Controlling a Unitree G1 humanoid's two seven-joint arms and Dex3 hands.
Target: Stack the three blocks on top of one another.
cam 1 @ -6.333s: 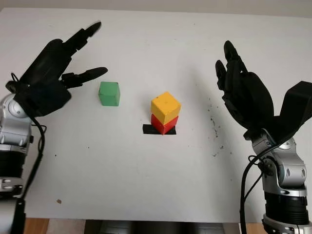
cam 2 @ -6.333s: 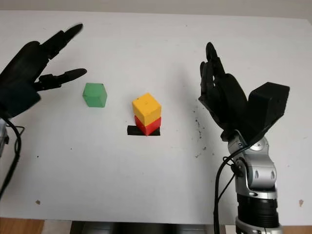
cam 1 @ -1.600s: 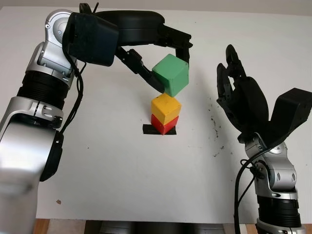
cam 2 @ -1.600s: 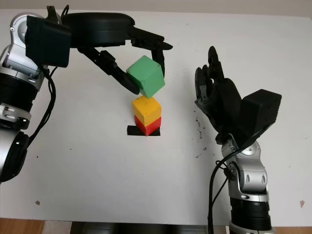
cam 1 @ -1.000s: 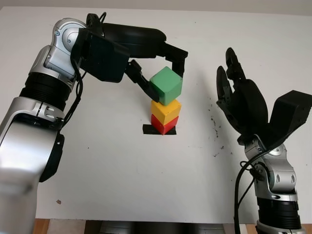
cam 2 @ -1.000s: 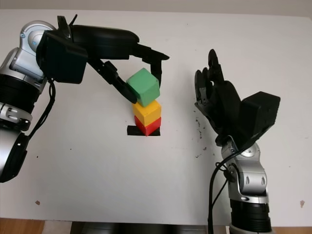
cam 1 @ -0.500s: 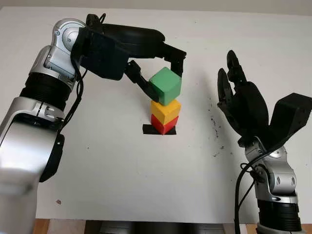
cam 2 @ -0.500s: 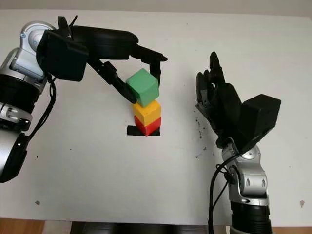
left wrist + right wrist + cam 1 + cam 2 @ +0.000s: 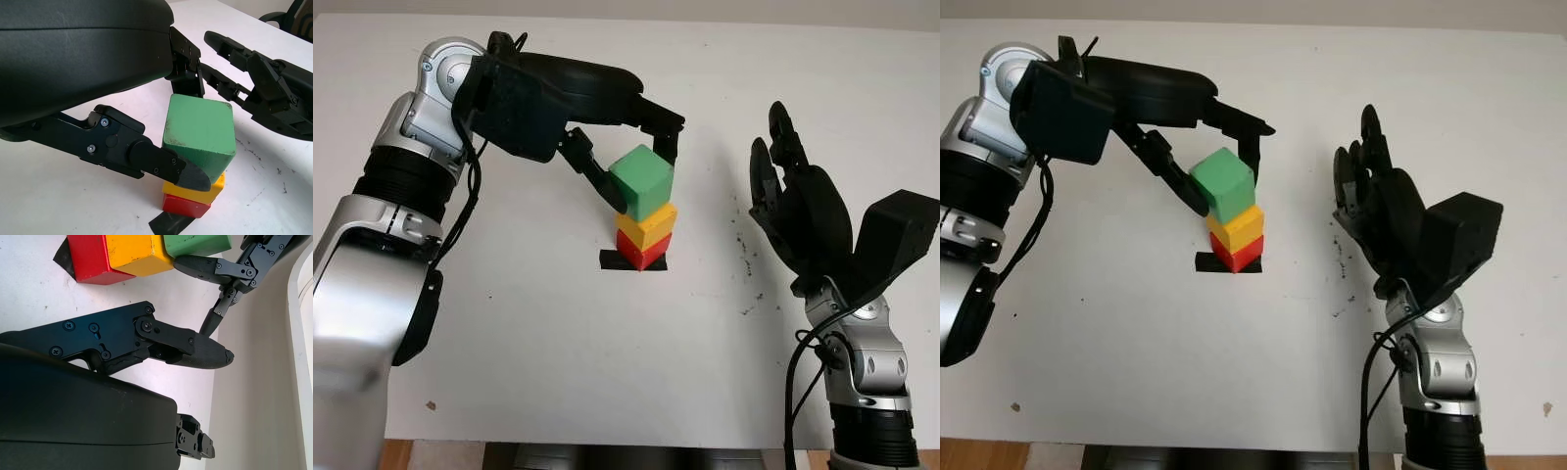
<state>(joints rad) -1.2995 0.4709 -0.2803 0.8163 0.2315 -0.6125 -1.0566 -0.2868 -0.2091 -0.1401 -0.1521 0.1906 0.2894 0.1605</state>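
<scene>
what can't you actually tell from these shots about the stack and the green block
- Whether the green block rests fully on the yellow block: in the head views the left hand and the block itself cover the contact.
- The red block is partly hidden under the yellow one in the left wrist view.
- The black tape mark is partly covered by the stack.
- The right hand is open, right of the stack.

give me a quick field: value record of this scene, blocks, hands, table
stack order: red block at the bottom, yellow block on it, green block on top
green block: sits on the yellow block, turned a little against it
base: red block stands on a black tape mark
left hand: shut on the green block, fingers on opposite sides of it
right hand: open, raised above the table to the right of the stack
table: white, with dark specks near the right hand
</scene>
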